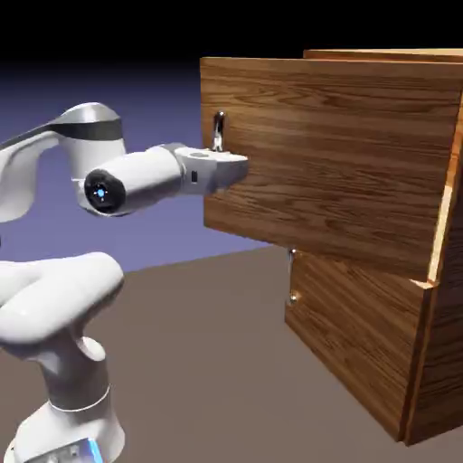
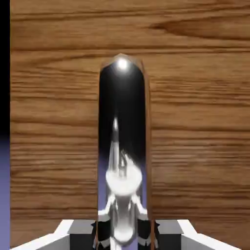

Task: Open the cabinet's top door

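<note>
End effector (image 1: 220, 154) is closed tight on the silver handle (image 2: 122, 146) of the top door (image 1: 335, 163), which stands swung out from the cabinet (image 1: 434, 362)

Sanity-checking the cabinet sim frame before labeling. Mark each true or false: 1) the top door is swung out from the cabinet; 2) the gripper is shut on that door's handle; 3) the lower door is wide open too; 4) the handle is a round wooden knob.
1) True: the top door stands swung out from the cabinet.
2) True: the gripper is shut on the handle.
3) False: the lower door sits against the cabinet front.
4) False: it is a shiny silver vertical bar.
</note>
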Robot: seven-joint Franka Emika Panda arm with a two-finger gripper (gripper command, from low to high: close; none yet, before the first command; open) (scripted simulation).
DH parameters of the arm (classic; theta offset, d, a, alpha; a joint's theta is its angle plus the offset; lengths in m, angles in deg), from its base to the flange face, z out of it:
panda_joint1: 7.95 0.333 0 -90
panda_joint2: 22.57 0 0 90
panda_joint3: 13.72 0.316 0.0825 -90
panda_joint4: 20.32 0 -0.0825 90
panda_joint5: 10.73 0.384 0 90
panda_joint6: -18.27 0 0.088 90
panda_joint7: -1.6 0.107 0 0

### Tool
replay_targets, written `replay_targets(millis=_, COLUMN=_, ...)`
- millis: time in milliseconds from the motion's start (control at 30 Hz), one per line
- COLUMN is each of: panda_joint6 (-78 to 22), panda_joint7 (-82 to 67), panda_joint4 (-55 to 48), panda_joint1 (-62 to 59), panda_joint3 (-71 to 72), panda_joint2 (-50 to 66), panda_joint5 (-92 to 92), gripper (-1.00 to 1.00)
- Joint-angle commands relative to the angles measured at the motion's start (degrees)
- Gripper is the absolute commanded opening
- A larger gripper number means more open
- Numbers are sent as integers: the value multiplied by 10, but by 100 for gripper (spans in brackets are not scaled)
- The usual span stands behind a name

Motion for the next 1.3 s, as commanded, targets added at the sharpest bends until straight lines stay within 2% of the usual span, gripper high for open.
replay_targets(millis=0, panda_joint6=-12, panda_joint7=-7, panda_joint4=1, panda_joint1=-3, panda_joint3=-21, panda_joint2=6, panda_joint5=-18, gripper=-100)
replay_targets(millis=267, panda_joint6=-116, panda_joint7=-69, panda_joint4=-14, panda_joint1=-23, panda_joint3=-187, panda_joint2=85, panda_joint5=-171, gripper=-100)
replay_targets(millis=567, panda_joint6=-241, panda_joint7=-162, panda_joint4=-98, panda_joint1=0, panda_joint3=-370, panda_joint2=252, panda_joint5=-359, gripper=-100)
replay_targets(millis=867, panda_joint6=-369, panda_joint7=-250, panda_joint4=-245, panda_joint1=99, panda_joint3=-527, panda_joint2=439, panda_joint5=-502, gripper=-100)
replay_targets(millis=1267, panda_joint6=-575, panda_joint7=-376, panda_joint4=-492, panda_joint1=304, panda_joint3=-746, panda_joint2=681, panda_joint5=-603, gripper=-100)
